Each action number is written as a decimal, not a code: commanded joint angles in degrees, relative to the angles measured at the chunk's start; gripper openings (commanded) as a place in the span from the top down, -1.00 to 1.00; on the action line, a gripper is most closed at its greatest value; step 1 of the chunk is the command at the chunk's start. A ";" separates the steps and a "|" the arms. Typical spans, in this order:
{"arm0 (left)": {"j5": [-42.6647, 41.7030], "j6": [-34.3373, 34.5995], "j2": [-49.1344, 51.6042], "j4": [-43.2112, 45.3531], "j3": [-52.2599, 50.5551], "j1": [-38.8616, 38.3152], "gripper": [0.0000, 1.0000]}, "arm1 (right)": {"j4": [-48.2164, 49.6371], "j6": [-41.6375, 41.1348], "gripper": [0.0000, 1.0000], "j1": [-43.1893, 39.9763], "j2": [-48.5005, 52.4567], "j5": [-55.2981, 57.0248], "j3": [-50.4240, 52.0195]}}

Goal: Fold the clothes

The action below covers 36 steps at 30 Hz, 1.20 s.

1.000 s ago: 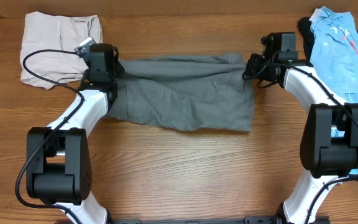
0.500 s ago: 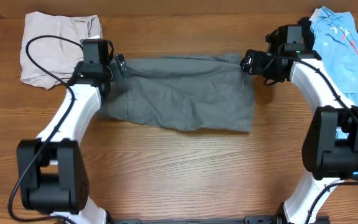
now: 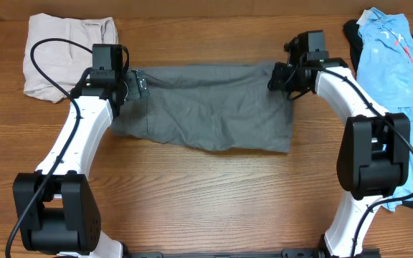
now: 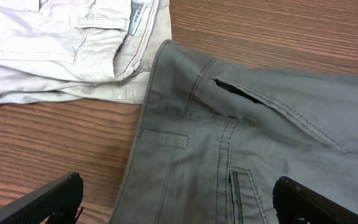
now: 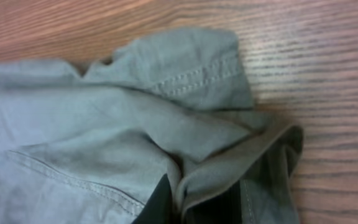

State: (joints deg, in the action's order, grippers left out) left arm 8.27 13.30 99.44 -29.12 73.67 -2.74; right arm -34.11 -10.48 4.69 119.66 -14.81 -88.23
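Mid-grey shorts [image 3: 214,107] lie spread across the middle of the table, waistband to the left. My left gripper [image 3: 138,82] hovers open over the waistband end; in the left wrist view its fingers [image 4: 55,196] stand far apart on either side of the waistband and a pocket [image 4: 238,186], holding nothing. My right gripper [image 3: 277,77] is at the shorts' top right corner. In the right wrist view the right gripper [image 5: 182,205] is shut on a raised fold of the grey shorts [image 5: 135,130].
A folded beige garment [image 3: 67,54] lies at the back left, close to the left gripper and touching the shorts' waistband corner in the left wrist view [image 4: 55,43]. A light blue garment [image 3: 393,64] over a black one [image 3: 350,32] lies along the right edge.
The left gripper let go of the waistband and now stands open just above it. The right gripper moved slightly left, still shut on a fold of the shorts.
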 commanded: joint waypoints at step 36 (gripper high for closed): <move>-17.90 -12.04 4.63 -11.06 0.42 13.51 -1.00 | -20.92 7.34 -0.36 -4.35 0.79 -7.39 -10.29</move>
State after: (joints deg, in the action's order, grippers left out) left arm -2.46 6.83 101.32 -40.49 73.67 8.99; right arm -54.33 -3.97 0.19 122.98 -19.22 -99.24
